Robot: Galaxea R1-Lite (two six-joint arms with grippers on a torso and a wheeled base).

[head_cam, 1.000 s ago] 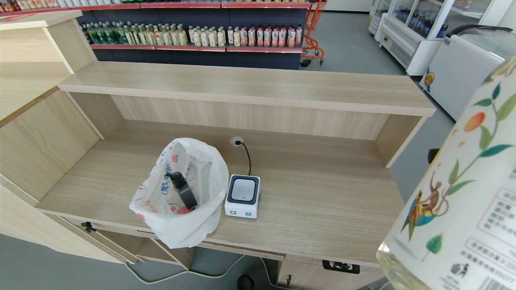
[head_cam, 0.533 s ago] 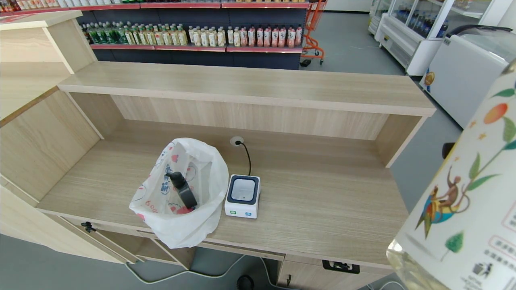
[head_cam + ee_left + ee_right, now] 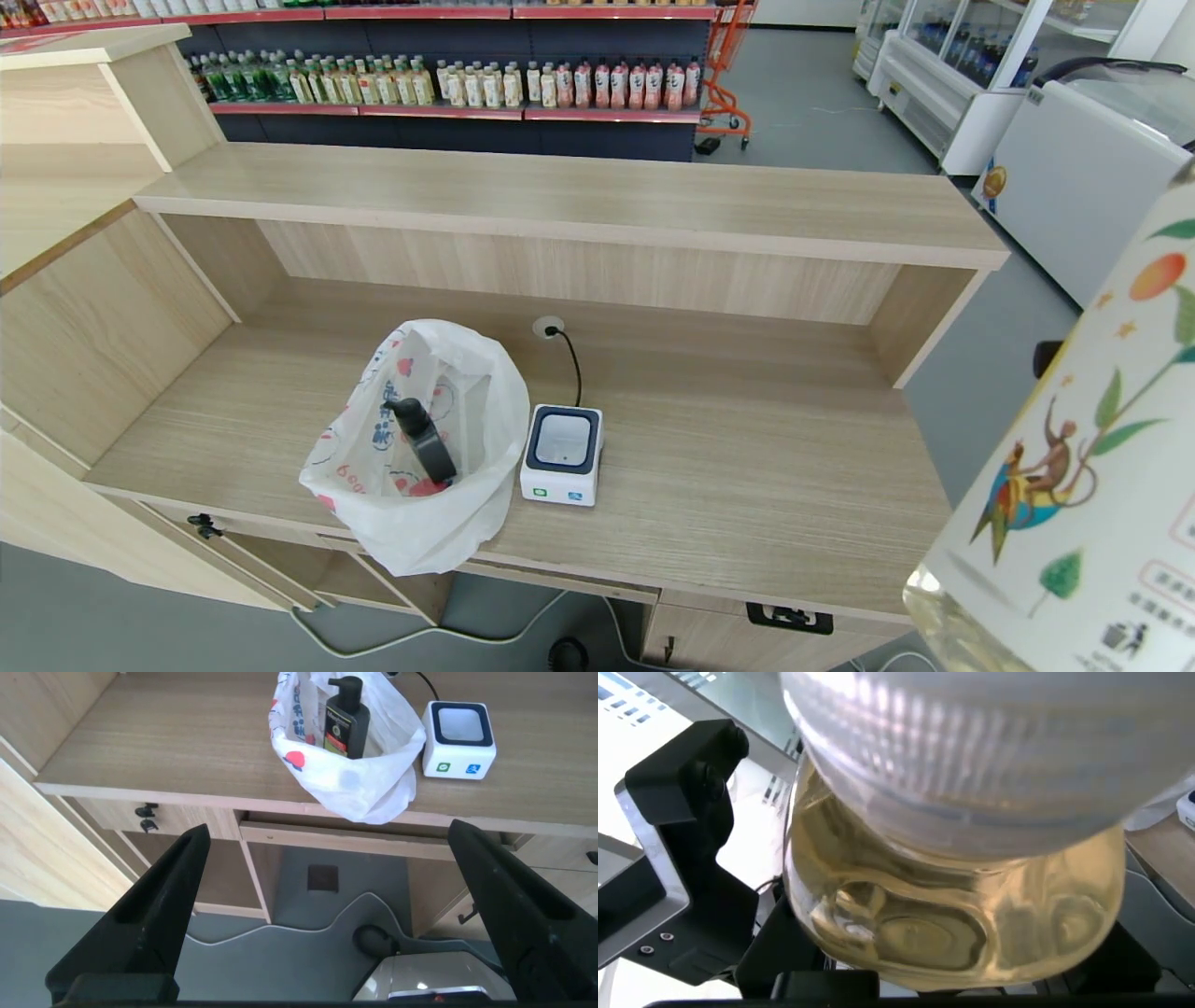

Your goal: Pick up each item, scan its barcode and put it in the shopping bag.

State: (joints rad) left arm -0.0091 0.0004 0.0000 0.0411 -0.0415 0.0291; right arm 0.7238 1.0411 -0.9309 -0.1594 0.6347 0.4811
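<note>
1. Off the right end of the counter (image 3: 747, 467), over bare floor, hangs the load. The upper shelf overhangs the back of the work surface. A high swing inward could clip that lip or the right side panel.
2. Bag (image 3: 439, 532): slumped at the front-left edge, mouth open, part of it drooping past the edge. The film looks thin and limp. A heavy item dropped off-centre could fold the rim or drag the bag off the front.
3. Bottle (image 3: 1074, 467): large and clear, with pale yellow liquid, a printed label and a ribbed white cap. It is held aloft, well apart from the scanner and bag. It is likely heavy and slick, so slipping or twisting in the grip on the long carry is the main worry. I cannot make out the barcode; if it faces away from the window, the scan misses.
4. Right claw (image 3: 915, 924): judged to be clenched on the bottle, with black fingers flanking it. The exact contact is hidden.
5. Left claw (image 3: 327, 840): fingers spread wide with nothing between them, held above and in front of the counter edge, near the bag. Moved carelessly, it could snag the drooping film.
6. Scanner (image 3: 563, 453): just beside the bag on its right, window up. It is a light box, and a low pass could shove it.
7. Pump bottle (image 3: 425, 443): dark, leaning inside the bag. The incoming load could land on its pump head.
8. Cable (image 3: 571, 359): runs from the scanner back to a hole in the counter. A tug would shift the scanner.
</note>
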